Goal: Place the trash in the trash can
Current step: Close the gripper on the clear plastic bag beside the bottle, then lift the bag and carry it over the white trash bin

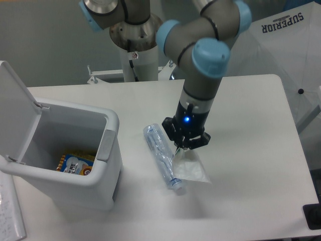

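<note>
Hand [182, 148]: pinched on the wrapper [192, 168], which I hold hanging well above the table [251, 130]. Bottle [162, 157]: lying on the table beside it, untouched. Trash can [75, 175]: lid open, left of both. Neither piece binned yet.

A robotics lab: an industrial arm [200, 45] on a pedestal [136, 35] at the far edge of a plain white tabletop [251, 115], grey wall behind, a white umbrella [286, 45] marked SUPERIOR at far right
</note>
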Motion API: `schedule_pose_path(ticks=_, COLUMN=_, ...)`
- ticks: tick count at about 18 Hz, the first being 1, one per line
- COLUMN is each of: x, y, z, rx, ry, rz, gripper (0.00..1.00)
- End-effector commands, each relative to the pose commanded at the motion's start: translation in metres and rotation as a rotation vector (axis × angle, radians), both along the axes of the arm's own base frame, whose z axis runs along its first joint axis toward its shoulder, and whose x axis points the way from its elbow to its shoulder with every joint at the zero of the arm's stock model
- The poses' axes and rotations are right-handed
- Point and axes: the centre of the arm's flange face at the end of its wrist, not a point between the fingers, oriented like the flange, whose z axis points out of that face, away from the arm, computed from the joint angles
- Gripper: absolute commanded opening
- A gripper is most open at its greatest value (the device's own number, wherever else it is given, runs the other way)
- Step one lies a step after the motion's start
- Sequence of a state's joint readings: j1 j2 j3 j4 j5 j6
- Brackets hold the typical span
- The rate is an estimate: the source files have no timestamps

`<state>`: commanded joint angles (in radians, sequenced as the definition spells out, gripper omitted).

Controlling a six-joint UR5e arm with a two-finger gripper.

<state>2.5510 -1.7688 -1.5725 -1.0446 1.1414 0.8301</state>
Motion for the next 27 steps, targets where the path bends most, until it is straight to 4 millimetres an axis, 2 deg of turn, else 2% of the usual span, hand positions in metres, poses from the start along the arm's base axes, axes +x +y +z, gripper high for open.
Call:
schedule_pose_path(ticks=1, x=0.001, y=0.0, z=0.015, rx=0.03, ry=-0.002, rz=0.016, gripper=0.0)
schedule_pose_path(ticks=6, x=0.012, y=0.002, z=0.062, rx=0.127, ry=-0.031, rz=0.083, gripper=0.0)
schedule_pose_path(ticks=12, x=0.059, y=-0.014, z=0.132, rx=0.261, ry=-0.045, rz=0.111, gripper=0.0)
schedule_pose_path(ticks=14, x=0.078, y=-0.015, z=0.15, rx=0.308, ry=-0.076, rz=0.106, gripper=0.0)
schedule_pose_path(ticks=19, x=0.121, y=0.005, z=0.156, rx=0.334, ry=-0.134, rz=0.039, gripper=0.0)
schedule_pose_path(ticks=27, x=0.182, y=0.048, z=0.125, rx=0.282, ry=-0.216, rz=-0.071, gripper=0.01)
